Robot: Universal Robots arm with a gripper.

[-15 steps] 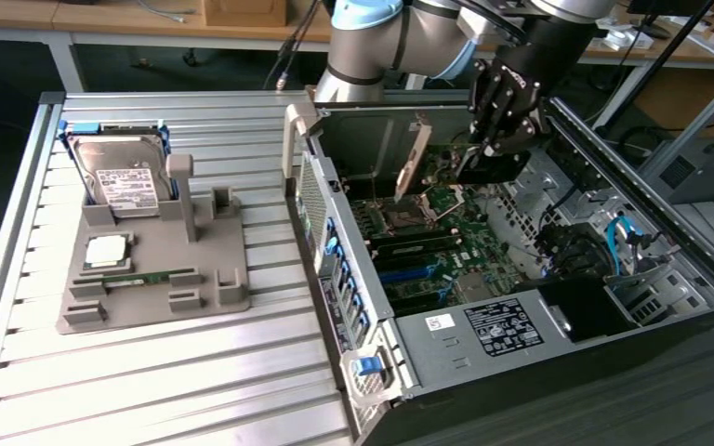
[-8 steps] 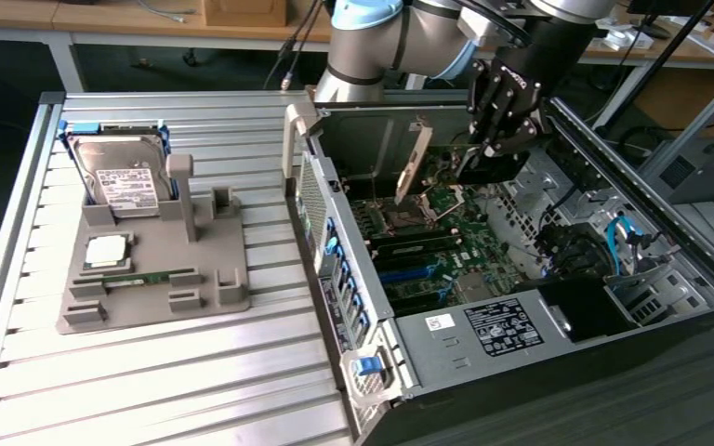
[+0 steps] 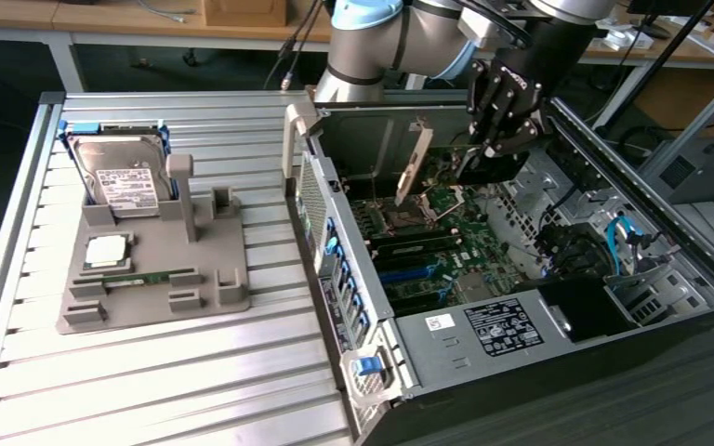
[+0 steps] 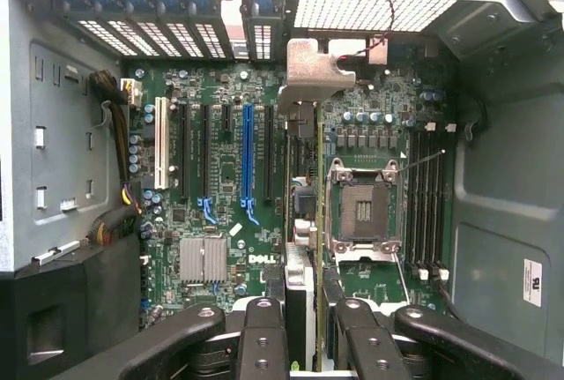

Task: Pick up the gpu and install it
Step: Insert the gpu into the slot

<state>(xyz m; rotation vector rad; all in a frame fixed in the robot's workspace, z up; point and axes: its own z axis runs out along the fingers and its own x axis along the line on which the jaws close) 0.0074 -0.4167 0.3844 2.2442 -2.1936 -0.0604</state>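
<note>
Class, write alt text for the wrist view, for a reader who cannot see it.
The gripper holds the gpu edge-on above a green motherboard inside an open computer case. The card runs between a blue expansion slot and an empty processor socket.

You're looking at a flat green motherboard (image 4: 220, 160) speckled with silver and black, with one long blue plastic slot (image 4: 248, 146) and one white plastic slot (image 4: 161, 142). The black metal gripper (image 4: 308, 318) flanks the thin green gpu card (image 4: 302, 208), whose bent bracket is dull silver. The moulded plastic tray (image 3: 146, 279) is grey. The boxy hard drive (image 3: 127, 177) is silver with a white label.
</note>
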